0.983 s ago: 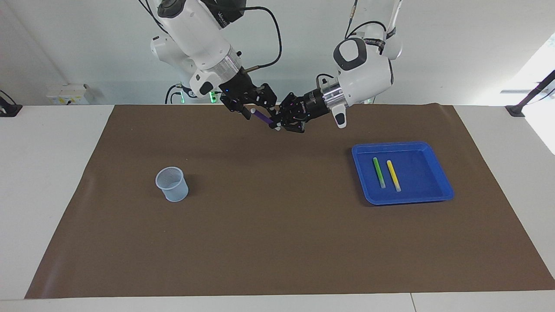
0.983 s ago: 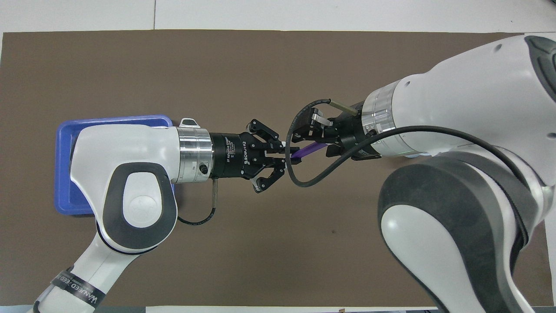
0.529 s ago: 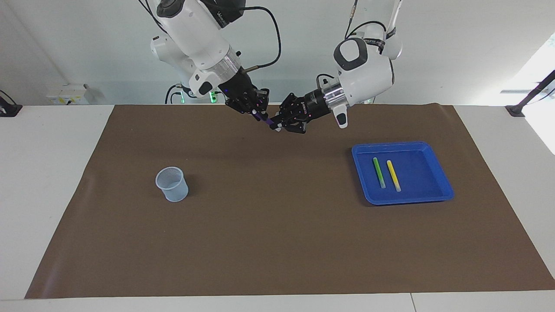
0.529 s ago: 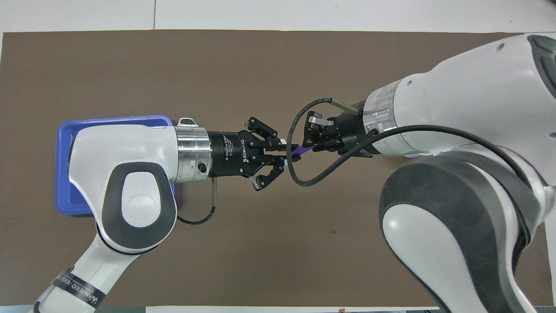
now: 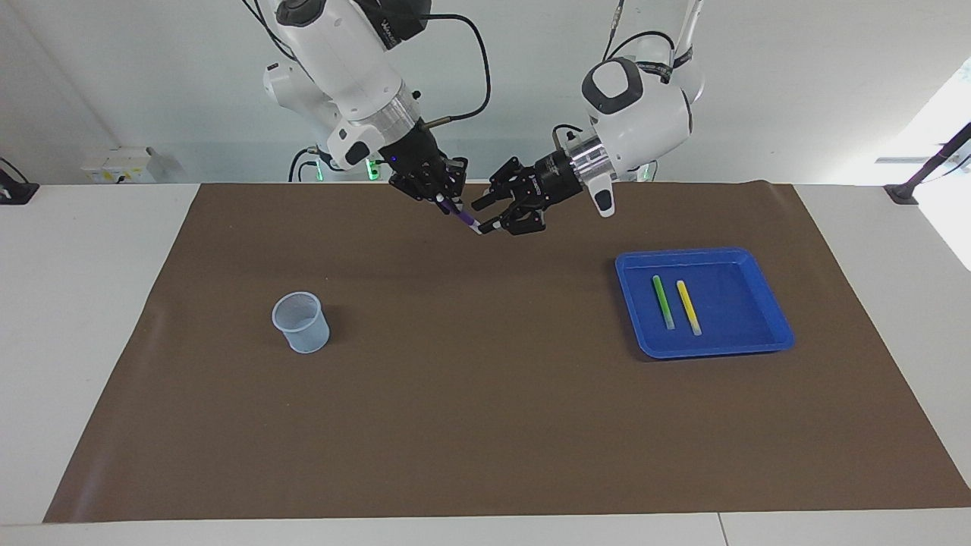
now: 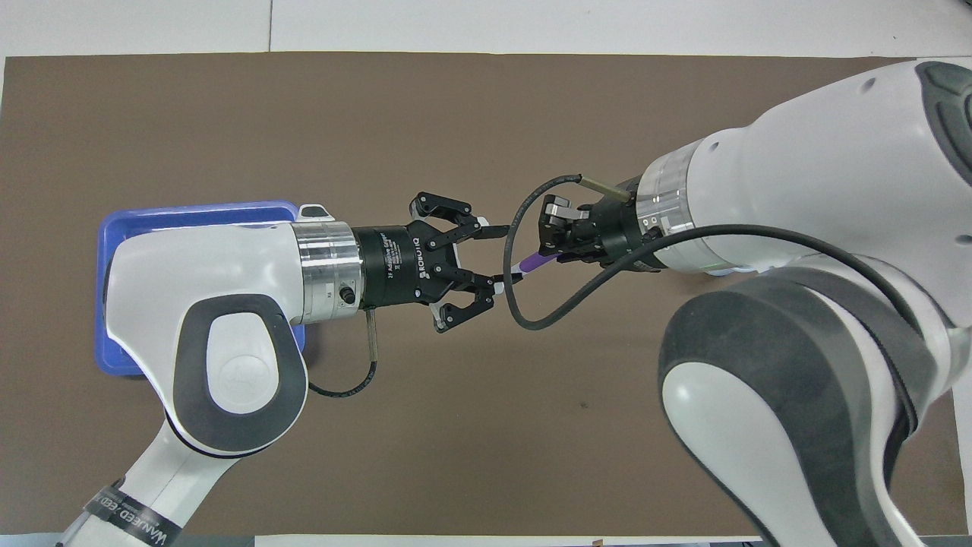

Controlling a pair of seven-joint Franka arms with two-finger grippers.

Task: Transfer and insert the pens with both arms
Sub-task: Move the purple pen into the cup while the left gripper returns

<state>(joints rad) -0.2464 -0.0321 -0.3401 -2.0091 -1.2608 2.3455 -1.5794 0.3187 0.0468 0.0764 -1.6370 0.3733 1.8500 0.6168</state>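
one purple pen (image 6: 538,262) pinched by right gripper (image 6: 548,241); left gripper (image 6: 497,254) spread beside tip.

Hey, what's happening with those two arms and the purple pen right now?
Right gripper shut on purple pen, over the mat. Left gripper open beside the pen's tip. Green pen, yellow pen in blue tray. Nothing between pen and cup.

White table (image 5: 91,303), brown mat (image 5: 493,425) (bearing cup (image 5: 302,323), blue tray (image 5: 774,334))
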